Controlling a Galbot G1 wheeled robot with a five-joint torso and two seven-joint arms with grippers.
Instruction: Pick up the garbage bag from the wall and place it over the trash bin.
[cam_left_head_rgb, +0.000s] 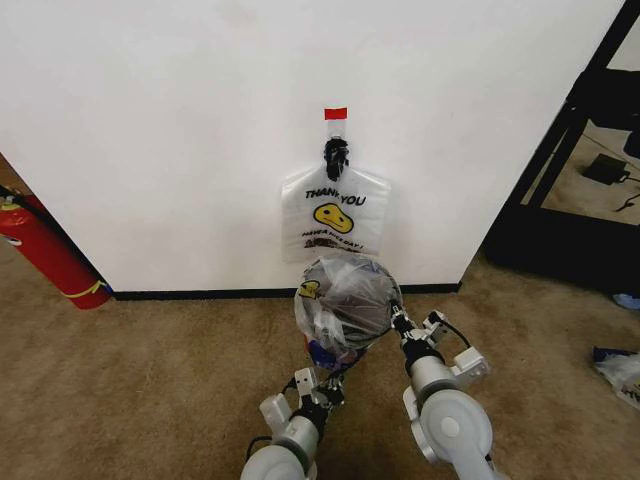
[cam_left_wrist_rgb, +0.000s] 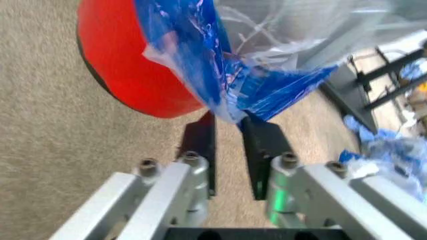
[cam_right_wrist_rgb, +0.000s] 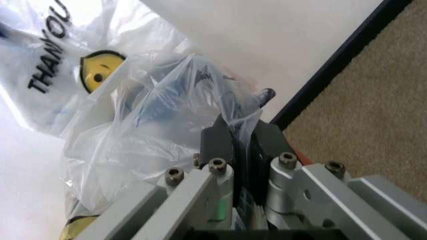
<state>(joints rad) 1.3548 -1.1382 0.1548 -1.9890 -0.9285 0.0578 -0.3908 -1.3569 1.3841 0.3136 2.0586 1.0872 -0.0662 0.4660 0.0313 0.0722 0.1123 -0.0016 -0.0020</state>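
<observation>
Nearest the robot, low over tan carpet (cam_left_head_rgb: 150, 390): left gripper (cam_left_head_rgb: 322, 388), fingers (cam_left_wrist_rgb: 200, 145) a narrow gap apart, blue rim of the garbage bag (cam_left_head_rgb: 345, 300) hanging between their tips; whether pinched or only touching, impossible to tell. Just beside it, to the right: right gripper (cam_left_head_rgb: 398, 322), fingers (cam_right_wrist_rgb: 217, 142) clenched on a fold of the same clear plastic. Between both grippers, draped over the trash bin (cam_left_wrist_rgb: 127, 65): the bag, bulging and crumpled, yellow smiley patch at its left edge, blue patch low on its near side; red base of the bin visible under the blue plastic in the left wrist view. Behind, against the wall (cam_left_head_rgb: 180, 130): flat bag (cam_left_head_rgb: 335, 213) with the same print, hung from a black hook (cam_left_head_rgb: 336, 155), red tape (cam_left_head_rgb: 335, 113) just above. Far left, by the black baseboard (cam_left_head_rgb: 200, 294): red fire extinguisher (cam_left_head_rgb: 45, 250).
</observation>
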